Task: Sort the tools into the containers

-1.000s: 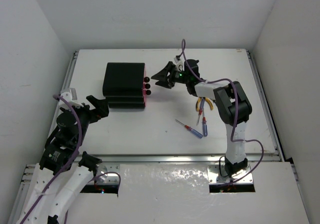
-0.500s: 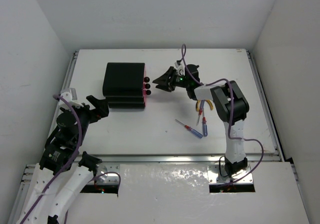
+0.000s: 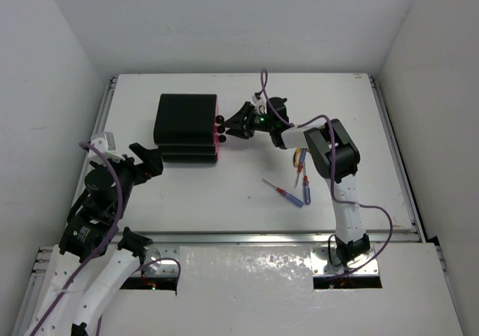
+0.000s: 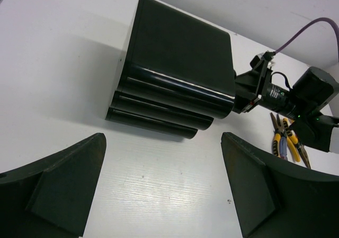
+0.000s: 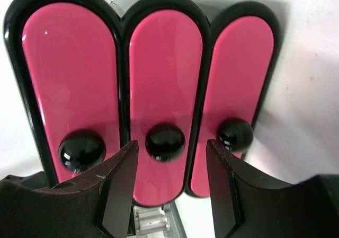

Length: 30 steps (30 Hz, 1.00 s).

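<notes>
The containers are three shut drawers of a black chest, with pink fronts and round black knobs. My right gripper stands open just in front of them, and the middle knob sits between its fingertips without touching them. Yellow-handled pliers and three screwdrivers lie on the table right of the chest. My left gripper is open and empty over bare table, near the chest's left front corner.
The white table has raised rails along its edges. The right arm's forearm stretches over the pliers. In the left wrist view the right wrist and the pliers show beyond the chest.
My right gripper has moved left to the chest's knobs and its jaws have narrowed somewhat. The left arm and the tools have not moved.
</notes>
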Available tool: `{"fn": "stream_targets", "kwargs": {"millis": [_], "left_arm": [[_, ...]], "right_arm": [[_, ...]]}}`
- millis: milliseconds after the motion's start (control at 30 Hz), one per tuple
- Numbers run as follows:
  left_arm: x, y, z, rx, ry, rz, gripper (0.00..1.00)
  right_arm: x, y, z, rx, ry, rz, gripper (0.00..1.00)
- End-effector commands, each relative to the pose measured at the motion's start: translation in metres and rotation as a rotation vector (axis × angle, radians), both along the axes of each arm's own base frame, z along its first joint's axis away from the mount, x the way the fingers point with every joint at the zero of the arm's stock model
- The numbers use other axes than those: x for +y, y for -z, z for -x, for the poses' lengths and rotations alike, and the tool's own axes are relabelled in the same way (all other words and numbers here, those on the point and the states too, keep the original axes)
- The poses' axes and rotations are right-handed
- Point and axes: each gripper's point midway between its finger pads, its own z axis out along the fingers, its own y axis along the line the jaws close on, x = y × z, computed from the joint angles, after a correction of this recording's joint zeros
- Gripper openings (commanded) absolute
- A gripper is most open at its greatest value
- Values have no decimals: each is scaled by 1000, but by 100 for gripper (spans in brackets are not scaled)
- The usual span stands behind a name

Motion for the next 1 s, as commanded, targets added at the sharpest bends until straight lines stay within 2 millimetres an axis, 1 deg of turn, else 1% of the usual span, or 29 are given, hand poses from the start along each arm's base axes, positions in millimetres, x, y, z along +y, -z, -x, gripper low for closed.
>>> {"fn": "stream_targets", "kwargs": {"millis": [0,33,100,167,267,467,500,533,600,633,733,800,867,967], "left_arm": [[-5,-11,-4,-42,23,8,88],[-5,-11,-4,-42,23,8,88],[-5,-12,-4,-43,22,8,88],[-5,-12,-3,-45,20,8,88],[-5,-12,-3,-45,20,8,88],[-5,-11,-3,-43,21,8,88],[-5,-11,-3,-43,21,8,88],[-5,-12,-3,-46,21,9,88],[-5,-12,-3,-46,21,9,88],[-5,-12,-4,-43,20,8,88],[-6,-11,-4,-40,24,8,88],[-6,-10,-4,-37,24,7,88],[-6,-10,-5,-36,25,5,88],[-6,-10,-5,-33,26,4,88]], "right_arm": [[13,-12,-7,-69,-20,-17,52],[15,-14,-8,-73,-25,-19,51],[17,-9,-7,-63,-24,-16,47],[18,-8,-7,-60,-25,-19,45],[19,-9,-7,-58,-24,-28,36],[13,-13,-9,-69,-22,-21,25],[8,-12,-10,-66,-17,-17,21],[4,-14,-12,-74,-12,-14,20],[-6,-11,-13,-68,-1,-7,19],[-9,-14,-13,-76,-6,-6,19],[-25,-12,-15,-76,4,10,19],[-31,-9,-14,-69,6,20,19],[-37,-12,-13,-74,3,18,19],[-43,-9,-7,-70,3,28,19]]}}
